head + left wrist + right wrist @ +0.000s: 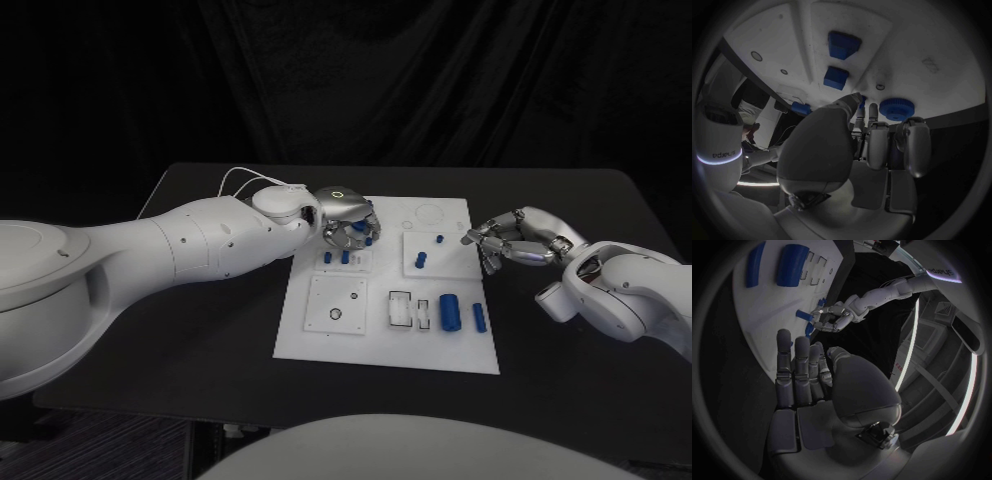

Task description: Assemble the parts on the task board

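- The black bench (188, 340) carries the white board (389, 335) at its middle, with bare dark surface on every side; black curtain hangs behind.
- Near the board's front edge lie two blue parts (450, 311), one thick and one thin, beside a slotted white block (408, 310).
- The right hand (508, 240) hovers at the board's right edge, fingers together and nearly straight, holding nothing.
- Farther back, the left hand (346, 222) hangs over the board's rear left, fingers curled down; I cannot tell whether it grips anything.
- The left wrist view shows a blue gear (895, 108) and two blue blocks (842, 44) just beyond those fingertips (856, 98).
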You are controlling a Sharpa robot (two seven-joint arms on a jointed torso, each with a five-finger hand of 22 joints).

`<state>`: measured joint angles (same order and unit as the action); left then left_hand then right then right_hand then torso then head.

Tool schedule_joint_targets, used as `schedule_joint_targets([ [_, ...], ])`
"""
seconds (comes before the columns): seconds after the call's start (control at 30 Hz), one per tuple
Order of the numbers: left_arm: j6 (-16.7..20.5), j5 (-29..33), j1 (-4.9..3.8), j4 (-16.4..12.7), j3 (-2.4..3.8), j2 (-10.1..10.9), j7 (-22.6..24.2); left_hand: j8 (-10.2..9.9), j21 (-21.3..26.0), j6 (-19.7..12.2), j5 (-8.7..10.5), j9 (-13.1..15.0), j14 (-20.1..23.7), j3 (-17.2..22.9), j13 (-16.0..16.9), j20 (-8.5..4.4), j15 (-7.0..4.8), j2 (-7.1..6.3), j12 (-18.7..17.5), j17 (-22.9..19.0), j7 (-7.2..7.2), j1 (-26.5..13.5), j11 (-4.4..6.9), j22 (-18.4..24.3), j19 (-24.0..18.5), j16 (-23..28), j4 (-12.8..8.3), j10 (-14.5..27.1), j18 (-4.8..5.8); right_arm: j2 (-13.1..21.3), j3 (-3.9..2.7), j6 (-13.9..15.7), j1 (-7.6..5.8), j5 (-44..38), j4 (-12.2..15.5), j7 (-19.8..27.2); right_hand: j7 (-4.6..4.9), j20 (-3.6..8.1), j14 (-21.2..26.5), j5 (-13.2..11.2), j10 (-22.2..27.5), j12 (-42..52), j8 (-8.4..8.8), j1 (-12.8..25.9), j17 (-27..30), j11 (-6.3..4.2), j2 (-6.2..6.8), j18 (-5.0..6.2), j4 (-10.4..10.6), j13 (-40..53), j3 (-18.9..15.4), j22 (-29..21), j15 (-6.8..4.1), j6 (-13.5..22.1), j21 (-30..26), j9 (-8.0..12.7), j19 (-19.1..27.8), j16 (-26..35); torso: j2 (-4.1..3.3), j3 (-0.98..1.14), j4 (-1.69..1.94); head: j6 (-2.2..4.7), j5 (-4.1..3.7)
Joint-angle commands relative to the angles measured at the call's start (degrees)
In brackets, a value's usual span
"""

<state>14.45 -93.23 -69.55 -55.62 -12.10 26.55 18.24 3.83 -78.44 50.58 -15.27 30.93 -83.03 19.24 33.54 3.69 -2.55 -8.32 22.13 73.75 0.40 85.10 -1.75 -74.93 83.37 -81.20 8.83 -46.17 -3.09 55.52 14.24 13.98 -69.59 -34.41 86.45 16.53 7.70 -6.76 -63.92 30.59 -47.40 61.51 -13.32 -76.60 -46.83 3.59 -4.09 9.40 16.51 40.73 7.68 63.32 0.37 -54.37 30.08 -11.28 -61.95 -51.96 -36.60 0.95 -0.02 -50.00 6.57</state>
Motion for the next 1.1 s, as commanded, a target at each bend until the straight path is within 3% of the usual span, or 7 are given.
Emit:
schedule_joint_targets([
  [0.03, -0.5, -0.3, 0.20, 0.2, 0.05, -0.3, -0.2, 0.0, 0.4, 0.2, -0.18, -0.1, 0.1, -0.1, 0.1, -0.02, -0.21, 0.04, 0.5, -0.1, 0.05, 0.3, -0.13, -11.0, 0.1, 0.4, -0.4, -0.6, 0.12, -0.1, -0.04, -0.5, 0.11, 0.0, 0.0, -1.0, -0.29, 0.06, 0.2, 0.4, -0.2, 0.2, -0.25, -0.2, 0.0, -0.04, 0.05, 1.07, -0.1, -0.1, 0.3, 0.1, 0.00, -0.1, -0.3, -0.1, -0.5, 0.3, -0.05, -0.03, -0.06, 0.00, 0.02],
  [0.37, -0.4, -0.3, 0.29, 0.4, 0.06, -0.5, -0.2, 0.5, 0.9, 1.5, -0.11, -0.4, 0.4, 0.2, 0.5, -0.20, -0.44, 0.83, 1.5, -0.8, 0.53, 0.3, 0.36, -10.9, -0.1, 0.8, -0.9, -2.2, 0.02, -0.3, -0.04, -0.7, 0.11, 0.0, -0.2, -1.3, -0.29, 0.07, 0.3, 0.4, -0.2, 0.1, -0.25, -0.2, 0.2, -0.04, 0.00, 1.06, -0.1, -0.1, 0.3, 0.1, 0.00, -0.1, -0.3, -0.1, -0.5, 0.4, -0.05, -0.03, 0.04, 0.00, -0.13],
  [0.63, -0.9, -0.3, 0.36, 0.3, 0.06, -0.5, -0.2, 2.3, 1.2, 4.6, 0.04, 0.4, 0.6, -0.3, 0.8, -0.55, -0.95, 1.60, 2.6, -1.2, 2.01, 0.0, 1.23, -10.9, -0.2, 1.0, -1.5, -4.2, -0.02, -0.4, -0.04, -0.9, 0.11, 0.0, -0.3, -1.4, -0.28, 0.07, 0.3, 0.4, -0.2, 0.1, -0.25, -0.2, 0.3, -0.03, -0.03, 1.06, -0.1, -0.1, 0.4, 0.1, 0.01, -0.1, -0.3, -0.1, -0.5, 0.5, -0.01, -0.06, 0.12, 0.00, -0.06],
  [1.1, 2.4, -0.3, 0.43, -0.9, 0.06, 0.6, 0.0, 4.0, 0.3, 8.1, -0.31, 1.4, 0.4, -0.1, 0.8, -0.88, -1.25, 3.15, 3.5, -1.5, 2.94, 1.1, 1.56, -11.3, 0.4, 1.1, -3.1, -8.0, 0.24, -0.2, -0.05, -1.1, 0.11, 0.0, -0.2, -1.5, -0.27, 0.07, 0.3, 0.4, -0.2, 0.1, -0.25, -0.2, 0.3, -0.02, -0.10, 1.05, 0.0, -0.1, 0.4, 0.1, 0.01, -0.1, -0.3, -0.1, -0.5, 0.5, -0.02, -0.05, 0.19, 0.00, -0.07],
])
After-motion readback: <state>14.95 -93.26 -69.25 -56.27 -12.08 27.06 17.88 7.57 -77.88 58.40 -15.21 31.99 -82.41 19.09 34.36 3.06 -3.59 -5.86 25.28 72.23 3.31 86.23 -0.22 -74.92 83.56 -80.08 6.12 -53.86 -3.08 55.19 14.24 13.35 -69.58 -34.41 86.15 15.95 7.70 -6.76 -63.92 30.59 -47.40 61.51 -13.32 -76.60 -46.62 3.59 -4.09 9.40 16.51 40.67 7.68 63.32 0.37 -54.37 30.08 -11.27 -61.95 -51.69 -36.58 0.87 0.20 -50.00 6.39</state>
